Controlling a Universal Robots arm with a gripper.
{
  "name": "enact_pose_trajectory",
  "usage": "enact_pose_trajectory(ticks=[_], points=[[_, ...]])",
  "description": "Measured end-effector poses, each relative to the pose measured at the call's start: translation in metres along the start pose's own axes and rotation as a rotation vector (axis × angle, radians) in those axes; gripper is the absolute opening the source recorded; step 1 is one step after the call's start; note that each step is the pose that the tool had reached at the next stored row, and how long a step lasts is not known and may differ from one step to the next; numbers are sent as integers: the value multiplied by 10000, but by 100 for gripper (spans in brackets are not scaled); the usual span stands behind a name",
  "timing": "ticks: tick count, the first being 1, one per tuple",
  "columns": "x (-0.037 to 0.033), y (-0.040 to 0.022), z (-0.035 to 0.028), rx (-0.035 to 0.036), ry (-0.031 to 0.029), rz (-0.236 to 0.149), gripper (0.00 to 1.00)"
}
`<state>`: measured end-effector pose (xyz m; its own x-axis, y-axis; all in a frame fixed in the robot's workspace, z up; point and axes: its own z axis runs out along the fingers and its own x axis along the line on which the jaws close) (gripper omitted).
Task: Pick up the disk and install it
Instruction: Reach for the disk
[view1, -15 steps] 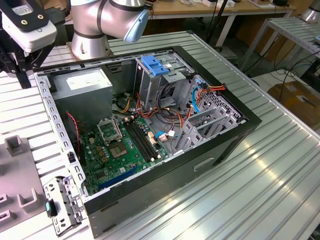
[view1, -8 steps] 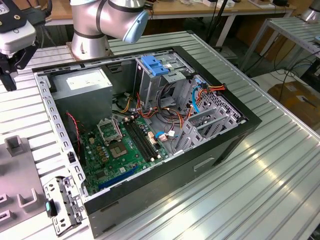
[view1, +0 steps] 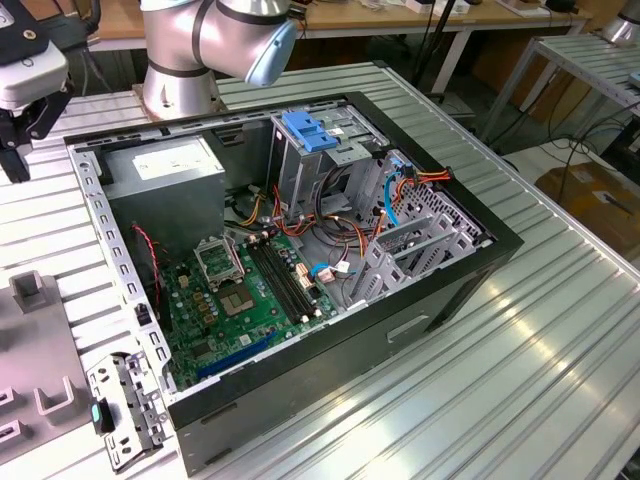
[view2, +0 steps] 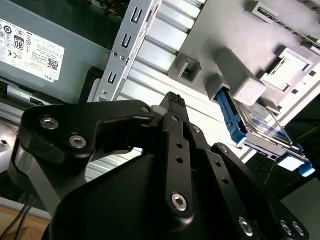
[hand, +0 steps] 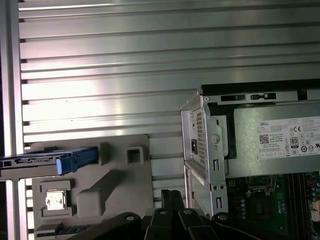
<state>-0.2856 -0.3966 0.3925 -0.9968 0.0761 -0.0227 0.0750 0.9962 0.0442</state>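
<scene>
Tool (view2: 173, 100) is noted with fingers drawn together, nothing held. Disk (view2: 262, 128) is seated on edge in grey fixture (view2: 220, 35) on surface (hand: 100, 50), apart from the tool, beyond its tips.

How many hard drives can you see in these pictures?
1. The disk, seen in both wrist views, stands on edge in the grey holder tray on the table, beside the open computer case. More may be hidden inside the case's metal cage.

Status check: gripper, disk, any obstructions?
Gripper shut, empty, hovering by the computer case corner. Disk on the grey holder, not gripped. Nothing seen between them.
</scene>
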Motion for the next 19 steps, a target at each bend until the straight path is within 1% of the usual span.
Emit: enact_pose_trajectory(ticks=[4, 6, 11, 16, 18, 19], points=[[58, 5, 2, 0, 13, 1, 11], [134, 10, 3, 1, 23, 0, 11], [258, 15, 3, 2, 31, 2, 11], [404, 15, 2, 2, 40, 1, 11], [470, 18, 1, 3, 49, 3, 11], [516, 22, 0, 4, 56, 2, 11]])
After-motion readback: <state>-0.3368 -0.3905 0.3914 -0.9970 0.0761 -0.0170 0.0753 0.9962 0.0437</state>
